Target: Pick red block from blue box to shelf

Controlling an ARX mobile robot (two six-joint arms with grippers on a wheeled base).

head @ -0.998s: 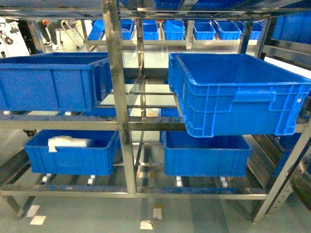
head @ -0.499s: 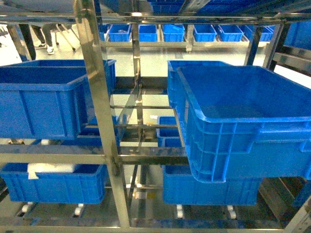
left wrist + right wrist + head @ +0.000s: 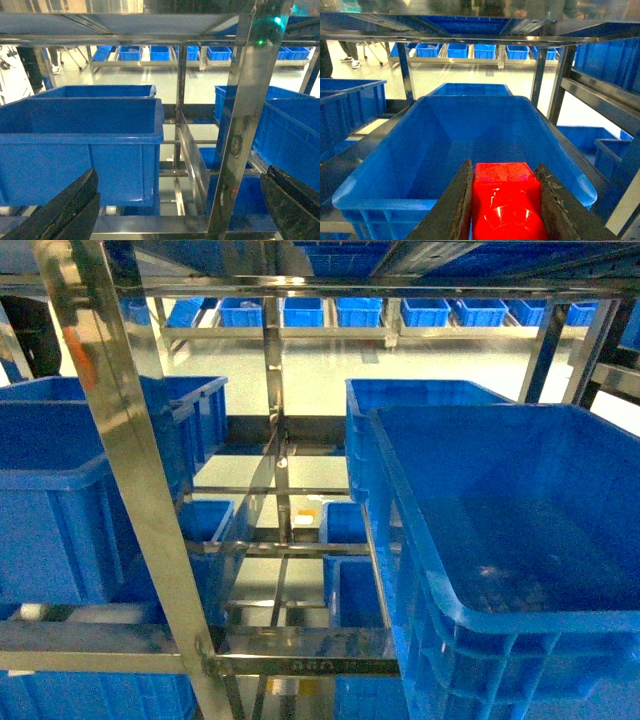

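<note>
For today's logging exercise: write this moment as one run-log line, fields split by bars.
phase: carry to shelf | right hand: shut on red block | left hand: open, empty | ahead: blue crate

Red block (image 3: 506, 200) bottom cut off by frame edge.

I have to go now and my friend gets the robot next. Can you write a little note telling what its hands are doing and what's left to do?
Right gripper: shut on the red block, held just in front of a blue crate on the shelf.
Left gripper: open, empty, facing the shelf.
The light blue box is not in view.
Done: block picked up and carried to the shelf.
Left: set the block down on the shelf and let go.
</note>
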